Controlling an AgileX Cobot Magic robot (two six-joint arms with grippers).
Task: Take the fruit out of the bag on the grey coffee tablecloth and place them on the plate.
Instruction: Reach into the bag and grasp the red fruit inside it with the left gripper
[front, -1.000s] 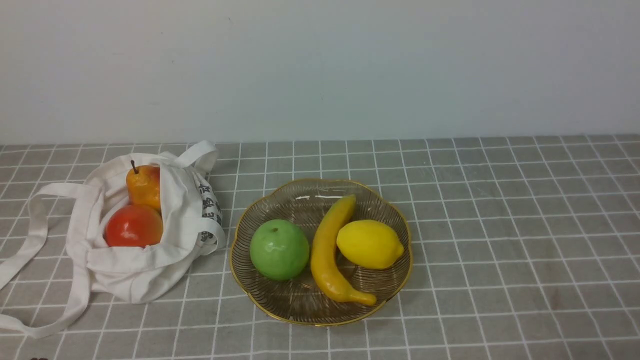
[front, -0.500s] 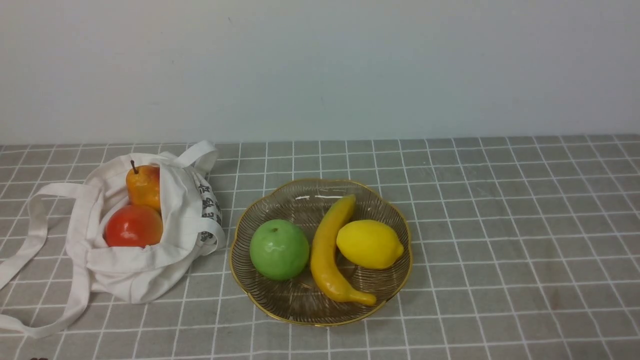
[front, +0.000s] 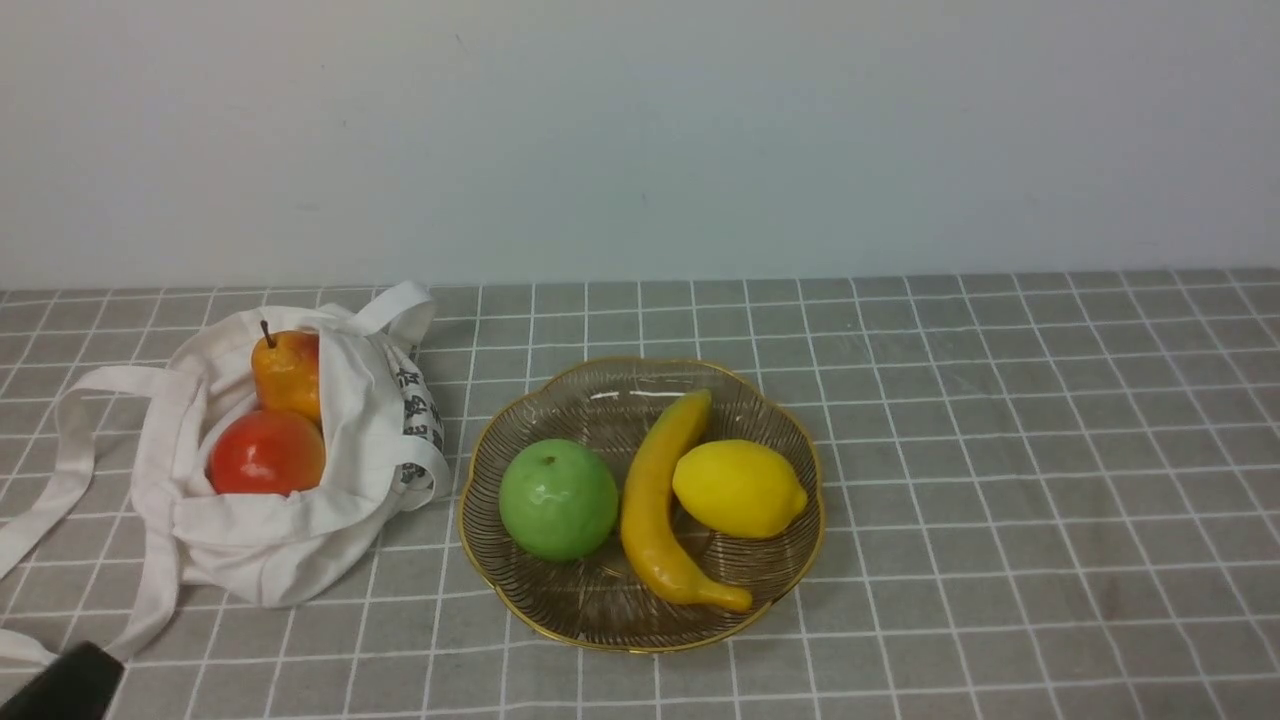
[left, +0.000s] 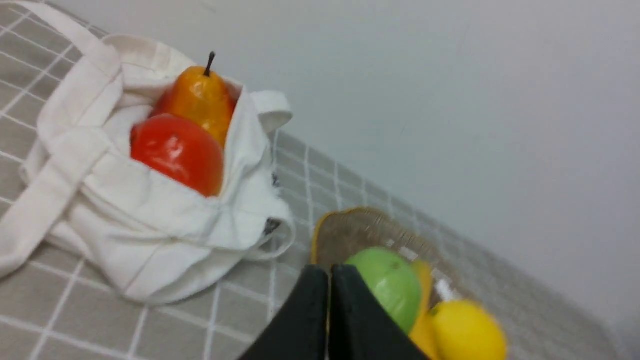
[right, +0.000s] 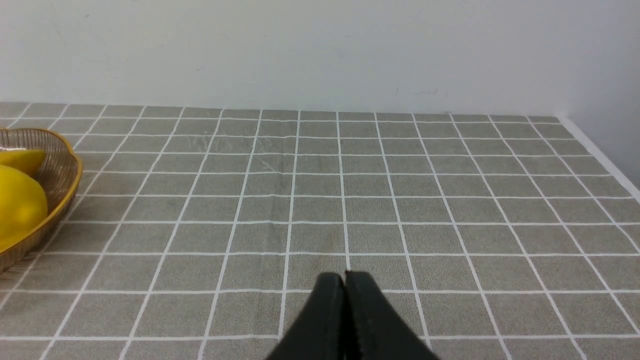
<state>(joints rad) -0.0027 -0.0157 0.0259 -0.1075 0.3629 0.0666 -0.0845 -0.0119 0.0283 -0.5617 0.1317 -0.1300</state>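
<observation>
Grey-brown tablecloth, ruled into small squares by thin white lines, covers the whole surface beneath both arms. The left gripper has its two black fingers pressed flat together and holds nothing. The right gripper is likewise closed and empty, with only bare cloth ahead of it. Just ahead of the left gripper slumps the off-white bag, its mouth open and its straps trailing on the cloth. Inside, the red-orange fruit lies on the side nearer that gripper, and the pear touches it from behind, stem up. Black printed characters run down the bag's side facing the plate, too small to read. The plate, just beside the bag, carries a green apple, a banana and a lemon. Farthest from both grippers rises a plain pale wall.
</observation>
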